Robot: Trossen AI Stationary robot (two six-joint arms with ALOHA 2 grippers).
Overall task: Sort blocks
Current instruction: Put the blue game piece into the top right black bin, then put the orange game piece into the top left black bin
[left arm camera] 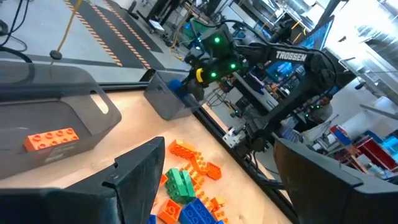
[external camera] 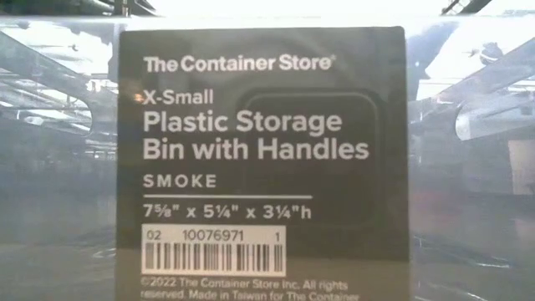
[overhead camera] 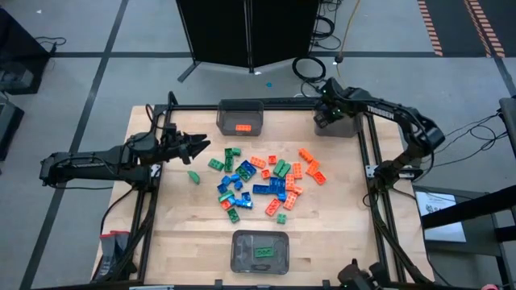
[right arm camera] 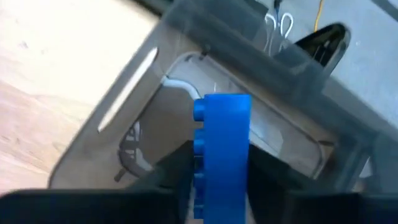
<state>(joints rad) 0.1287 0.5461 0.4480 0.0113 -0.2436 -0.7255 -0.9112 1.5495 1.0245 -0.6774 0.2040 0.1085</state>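
Right gripper (right arm camera: 221, 186) pinching blue block (right arm camera: 222, 155) over bin (right arm camera: 124, 106), apparently loosening; release centred, low. Left gripper (overhead camera: 197, 145) spread, waiting.

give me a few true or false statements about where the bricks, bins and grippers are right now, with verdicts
1. The right gripper has a blue studded plastic brick between its fingers, above the grey translucent bin at the table's far right corner. True.
2. The grey translucent bin at the far middle of the table holds a green brick. False: it holds an orange studded brick.
3. The left gripper is open and holds nothing. True.
4. The grey translucent bin at the near edge holds an orange brick. False: a green studded brick lies in it.
5. One small green brick lies apart from the pile of mixed bricks, on its left. True.
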